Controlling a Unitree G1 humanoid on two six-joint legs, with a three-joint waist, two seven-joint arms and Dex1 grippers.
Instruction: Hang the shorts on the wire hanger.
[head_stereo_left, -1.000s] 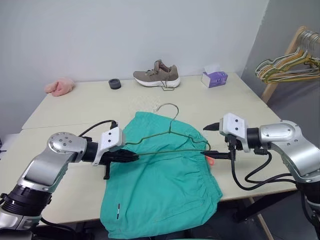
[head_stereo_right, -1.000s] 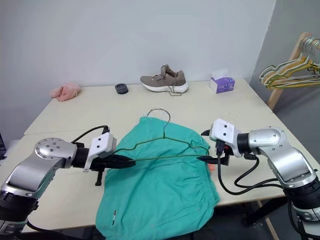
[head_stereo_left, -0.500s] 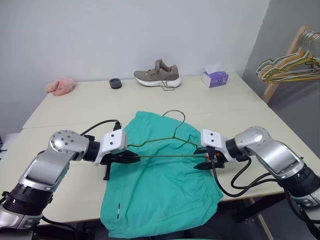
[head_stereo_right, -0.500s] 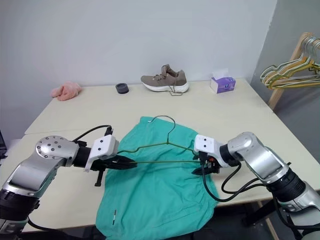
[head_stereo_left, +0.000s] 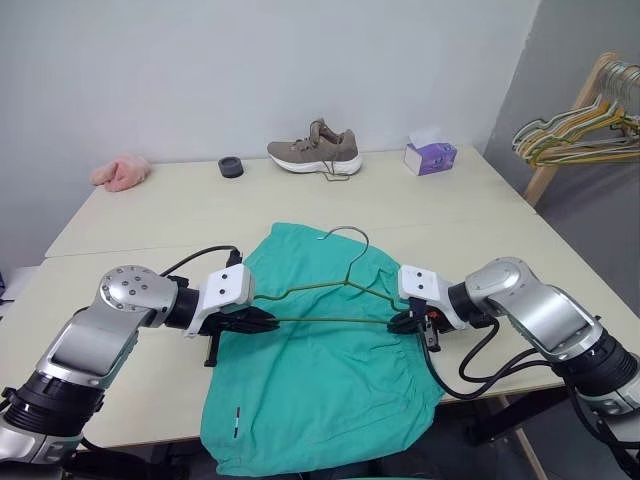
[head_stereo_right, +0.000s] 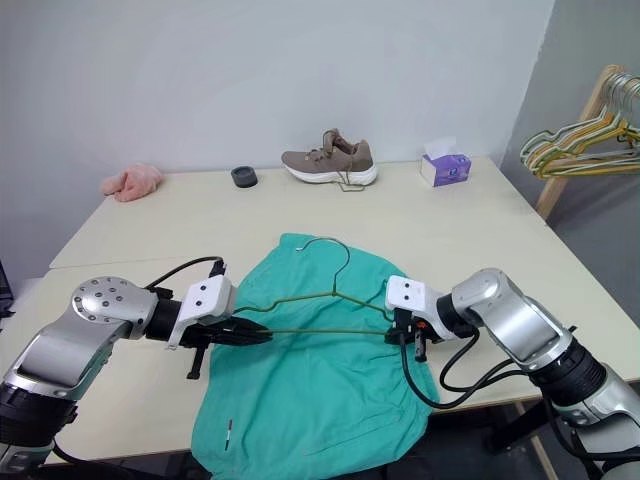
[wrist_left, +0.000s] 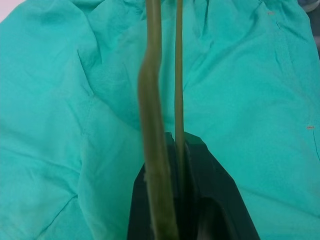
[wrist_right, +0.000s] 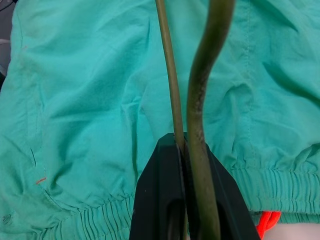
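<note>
The teal-green shorts (head_stereo_left: 320, 385) lie flat on the near part of the table, their lower end hanging over the front edge. Just above them is the wire hanger (head_stereo_left: 325, 320), its hook (head_stereo_left: 347, 232) pointing toward the far side. My left gripper (head_stereo_left: 268, 320) is shut on the hanger's left corner. At the opposite corner my right gripper (head_stereo_left: 395, 322) is shut on the wire. In the left wrist view the two wires (wrist_left: 152, 100) run out from between the black fingers (wrist_left: 215, 190) over the fabric. The right wrist view shows the gathered waistband (wrist_right: 270, 177) and the orange drawstring (wrist_right: 267, 220).
A beige sneaker (head_stereo_left: 313, 148), a purple tissue box (head_stereo_left: 430, 156), a small black roll (head_stereo_left: 230, 167) and a pink cloth (head_stereo_left: 120, 172) sit along the table's far edge. A wooden rack with pastel hangers (head_stereo_left: 580, 130) stands off the table at the right.
My right gripper came down and inward to the hanger's right corner and shut on the wire. The left gripper kept its hold and stayed in place.
</note>
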